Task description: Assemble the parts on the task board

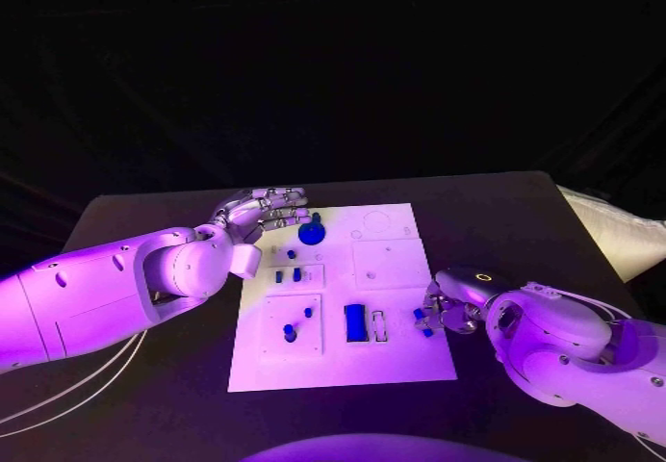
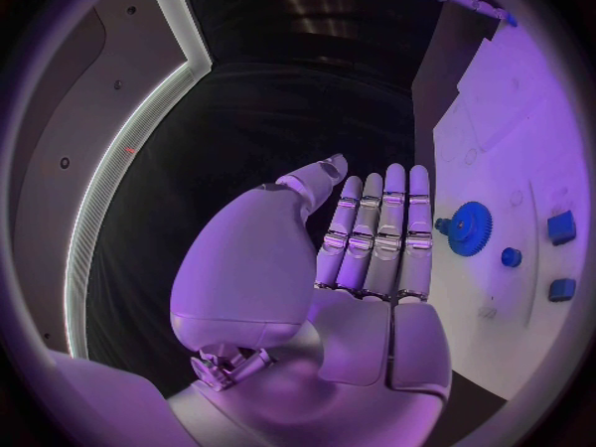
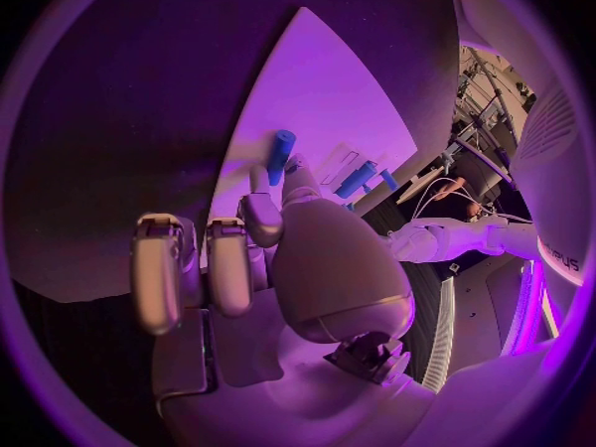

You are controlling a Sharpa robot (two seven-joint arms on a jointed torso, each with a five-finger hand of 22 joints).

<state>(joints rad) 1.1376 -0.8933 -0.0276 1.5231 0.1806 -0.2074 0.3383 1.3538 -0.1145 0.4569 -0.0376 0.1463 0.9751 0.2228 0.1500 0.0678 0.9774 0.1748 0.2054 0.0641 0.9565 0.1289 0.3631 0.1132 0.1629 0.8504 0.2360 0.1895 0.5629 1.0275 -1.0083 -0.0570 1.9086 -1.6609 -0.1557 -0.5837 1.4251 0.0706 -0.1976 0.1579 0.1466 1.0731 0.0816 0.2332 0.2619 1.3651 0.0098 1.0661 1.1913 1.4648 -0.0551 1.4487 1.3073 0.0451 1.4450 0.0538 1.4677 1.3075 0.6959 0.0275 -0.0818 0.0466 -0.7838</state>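
From the head camera I see the task board point(image 1: 396, 361) lying in the middle of the black table point(image 1: 153, 385), my left hand point(image 1: 264, 209) hovering at its far left corner, fingers stretched toward the blue gear point(image 1: 311, 232); a long blue block point(image 1: 355, 321) stands in a slot near the board's middle. My right hand point(image 1: 442, 310) sits at the board's right edge with a small blue peg point(image 1: 420, 314) at its fingertips. On the left wrist camera, my left hand point(image 2: 372, 258) is flat, fingers straight and together, holding nothing, the gear point(image 2: 471, 228) just beside the fingertips. On the right wrist camera, my right hand point(image 3: 267, 238) pinches the blue peg point(image 3: 281, 155) upright over the board point(image 3: 317, 99).
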